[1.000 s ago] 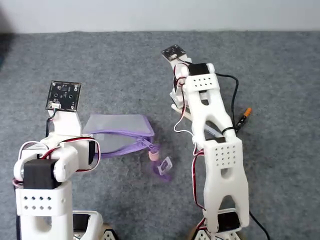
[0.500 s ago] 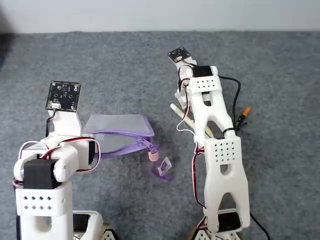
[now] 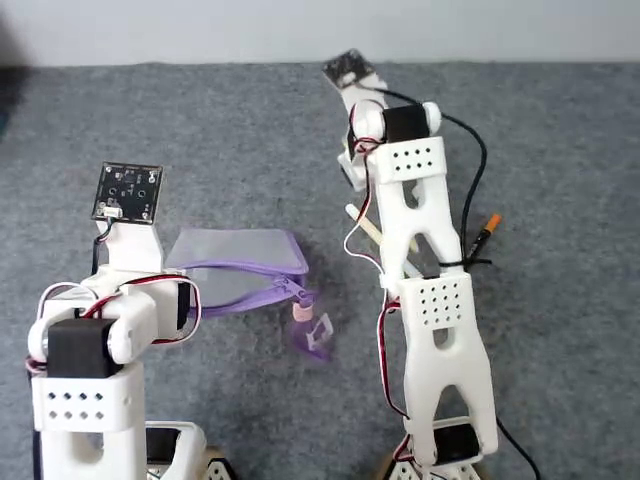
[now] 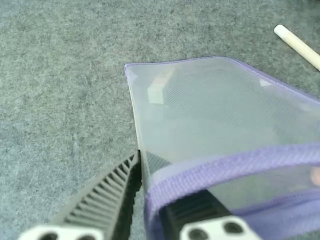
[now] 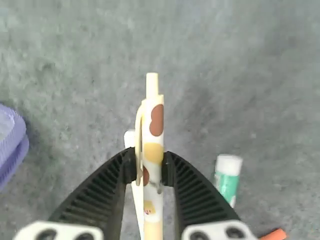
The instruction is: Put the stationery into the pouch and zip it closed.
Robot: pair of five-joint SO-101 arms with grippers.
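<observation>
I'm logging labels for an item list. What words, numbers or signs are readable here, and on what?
No text can be read in any view.
Pen: brown and yellow spots, plus one small mark too blurred to read.
Green-and-white tube: any print is too blurred to read.
Zipper tag: too small to read.
Pouch: no print visible.

This looked like a small robot lab or test bench. A grey fuzzy mat covered the table, and a plain pale wall ran along the top of the high view. One white plastic robot arm stood at the lower left and another arm at the right. Loose wires and a bare circuit board showed on them.
</observation>
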